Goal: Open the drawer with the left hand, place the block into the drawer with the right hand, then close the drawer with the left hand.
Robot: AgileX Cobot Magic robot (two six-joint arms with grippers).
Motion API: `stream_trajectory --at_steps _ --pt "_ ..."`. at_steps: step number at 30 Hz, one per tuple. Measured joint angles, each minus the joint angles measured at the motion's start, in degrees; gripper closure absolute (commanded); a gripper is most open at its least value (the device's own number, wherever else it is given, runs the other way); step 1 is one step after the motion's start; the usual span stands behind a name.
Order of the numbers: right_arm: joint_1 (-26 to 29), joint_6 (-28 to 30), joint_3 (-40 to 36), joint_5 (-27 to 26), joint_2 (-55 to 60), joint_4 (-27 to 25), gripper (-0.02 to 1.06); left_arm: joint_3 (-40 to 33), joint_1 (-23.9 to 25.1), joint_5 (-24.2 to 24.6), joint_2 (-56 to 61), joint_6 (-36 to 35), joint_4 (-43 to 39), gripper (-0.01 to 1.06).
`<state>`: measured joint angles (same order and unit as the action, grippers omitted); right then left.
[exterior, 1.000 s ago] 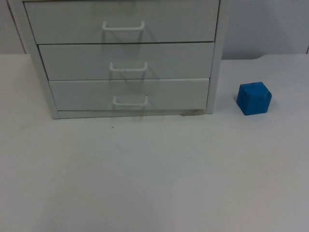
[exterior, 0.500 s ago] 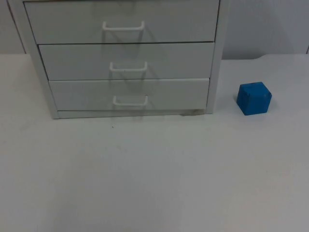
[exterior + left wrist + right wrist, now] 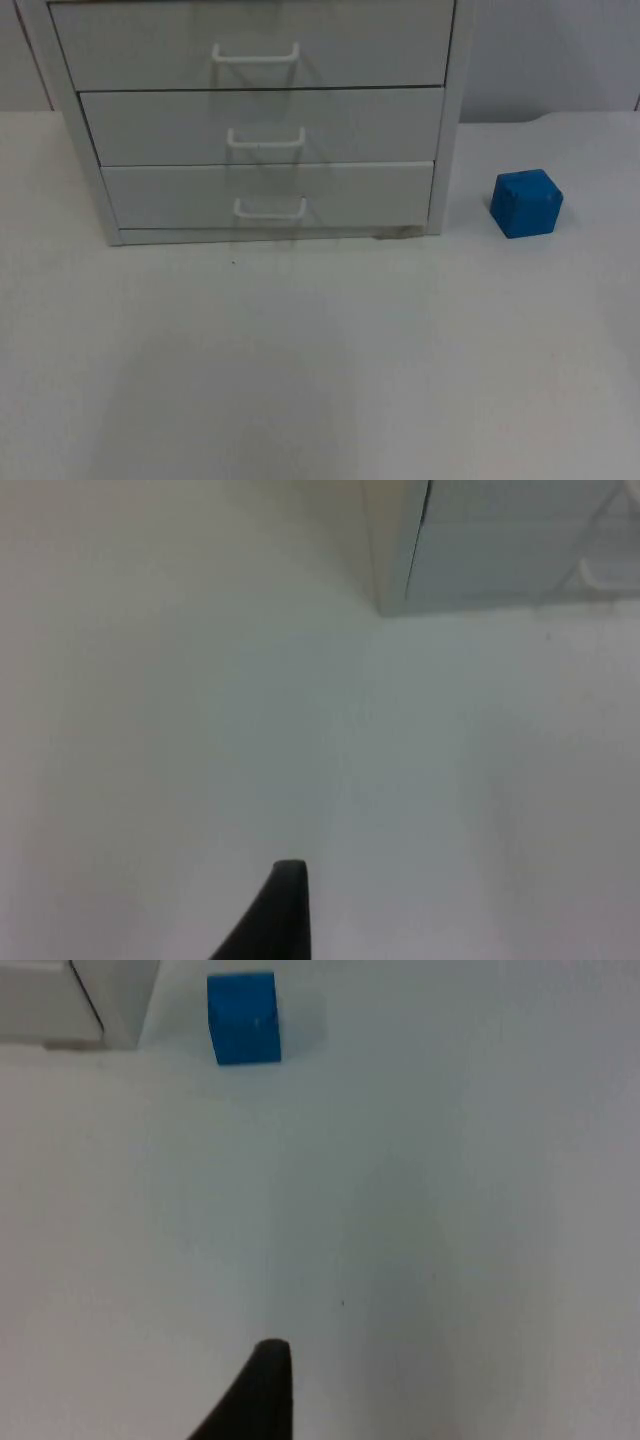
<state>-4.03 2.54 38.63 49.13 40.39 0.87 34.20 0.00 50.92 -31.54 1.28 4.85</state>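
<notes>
Blue block, a plain cube with no legible marking, sits on the white table at about 3 o'clock from the white cabinet, near its corner but apart from it. All three drawers, including the bottom drawer, are closed, contents hidden. Left gripper and right gripper each show one black fingertip over bare table; spread cannot be told.

Drawer unit top cut off.
</notes>
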Motion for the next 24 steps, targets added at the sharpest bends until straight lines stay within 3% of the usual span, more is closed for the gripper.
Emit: stream_trajectory --at_steps 8,12,18,24 --pt "0.0 0.0 0.0 -0.2 7.3 0.0 0.00 0.0 0.0 -2.5 -8.6 4.8 3.8 0.02" --pt "0.0 0.0 0.0 -0.6 8.7 0.0 0.00 0.0 0.0 -3.5 -12.6 11.8 9.4 0.24" --pt "0.0 -0.1 0.0 -0.7 8.8 0.0 0.00 0.0 -0.2 -4.8 -18.5 23.3 17.2 0.30" --pt "0.0 -0.1 0.0 -0.9 8.8 0.0 0.00 3.6 -8.0 -6.1 -25.1 31.1 17.7 0.30"
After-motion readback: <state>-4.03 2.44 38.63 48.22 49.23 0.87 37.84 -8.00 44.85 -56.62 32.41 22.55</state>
